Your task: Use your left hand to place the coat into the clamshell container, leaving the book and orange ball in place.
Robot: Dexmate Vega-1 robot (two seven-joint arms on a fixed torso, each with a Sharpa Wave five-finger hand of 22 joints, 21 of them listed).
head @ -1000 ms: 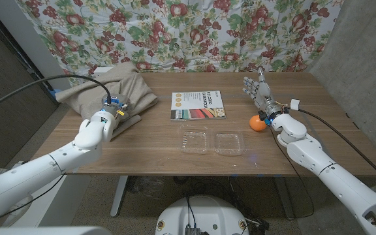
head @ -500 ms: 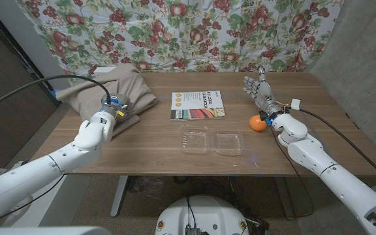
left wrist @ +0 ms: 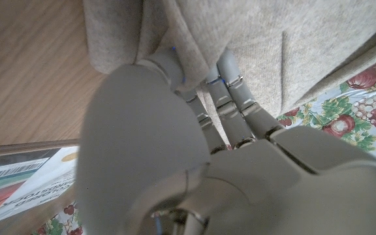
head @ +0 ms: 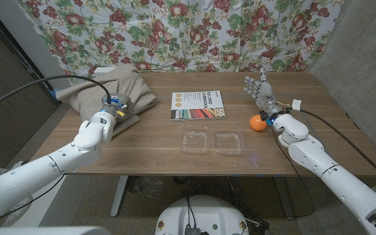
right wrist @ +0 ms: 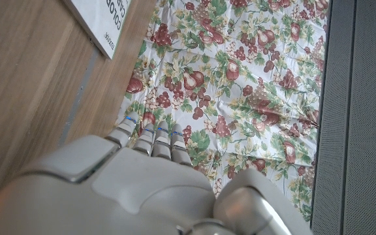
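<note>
The coat (head: pixel 109 91), a beige garment, lies bunched at the far left part of the wooden bench (head: pixel 149 153), one edge hanging toward the near left side. The left hand (head: pixel 108 116) sits at the near edge of the coat. In the left wrist view its fingers (left wrist: pixel 230 98) reach up into the folds of the fabric (left wrist: pixel 253 39), touching it; whether they have closed on a fold cannot be told, since cloth covers the fingertips.

The clamshell container (head: pixel 213 141), clear plastic, lies opened out flat into two shallow halves at the near middle of the bench. It stands well apart from the coat, with nothing visible in either half.

The book (head: pixel 198 104) lies flat beyond the container, at the middle of the bench, cover upward. A corner of it also shows in the left wrist view (left wrist: pixel 18 179) and in the right wrist view (right wrist: pixel 106 19).

The orange ball (head: pixel 258 123) rests on the bench to the right of the container, just beside the wrist of the right arm. The right hand (head: pixel 261 93) is held level beyond the ball, fingers spread and pointing toward the curtain, holding nothing. In the right wrist view its fingertips (right wrist: pixel 150 140) show against the curtain.

A floral curtain (head: pixel 188 32) hangs behind the bench.
</note>
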